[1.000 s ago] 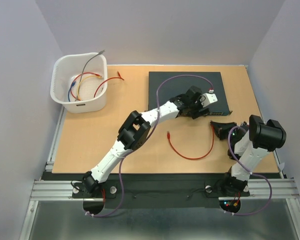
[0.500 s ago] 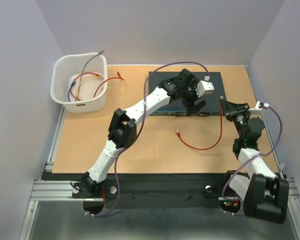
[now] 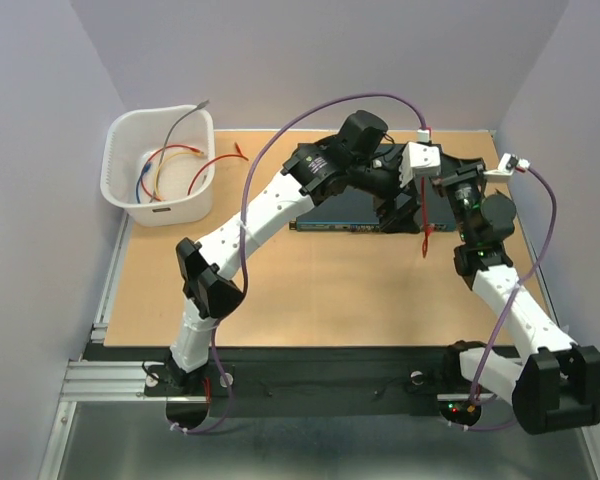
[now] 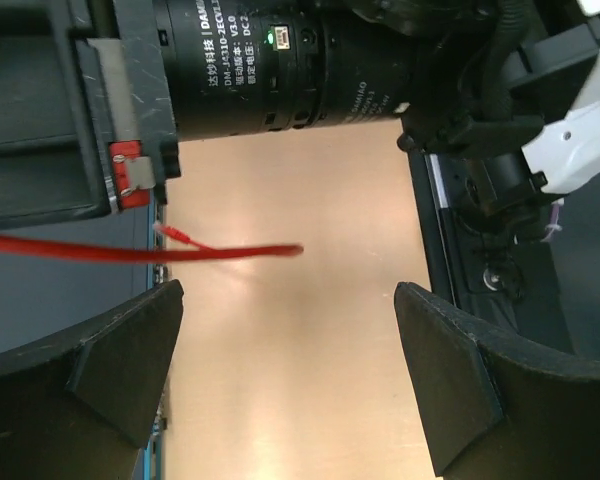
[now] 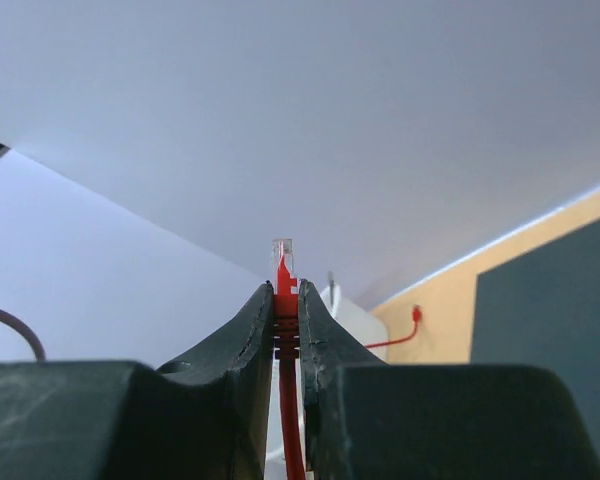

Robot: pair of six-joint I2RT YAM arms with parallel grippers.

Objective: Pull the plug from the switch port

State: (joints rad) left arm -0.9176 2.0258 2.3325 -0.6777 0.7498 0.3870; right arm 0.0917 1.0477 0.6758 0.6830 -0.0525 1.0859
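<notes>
The switch (image 3: 342, 214) lies at the back of the table, its thin front face toward me, mostly covered by both arms. It shows as a dark slab in the right wrist view (image 5: 555, 300). My right gripper (image 3: 438, 190) (image 5: 285, 288) is shut on the red cable's plug (image 5: 284, 262), whose clear tip sticks out above the fingers, up in the air and apart from the switch. The red cable (image 3: 423, 236) hangs down from it. My left gripper (image 3: 404, 208) (image 4: 290, 385) is open and empty over the switch's right end. The red cable (image 4: 180, 250) crosses its view.
A white basket (image 3: 160, 168) with several loose cables stands at the back left, and a red cable end (image 3: 238, 152) trails onto the table beside it. Purple arm cables arc over the back of the table. Walls stand close on three sides.
My right gripper has swung up and toward the back, lifting the red cable off the table. My left arm has risen higher over the switch.
</notes>
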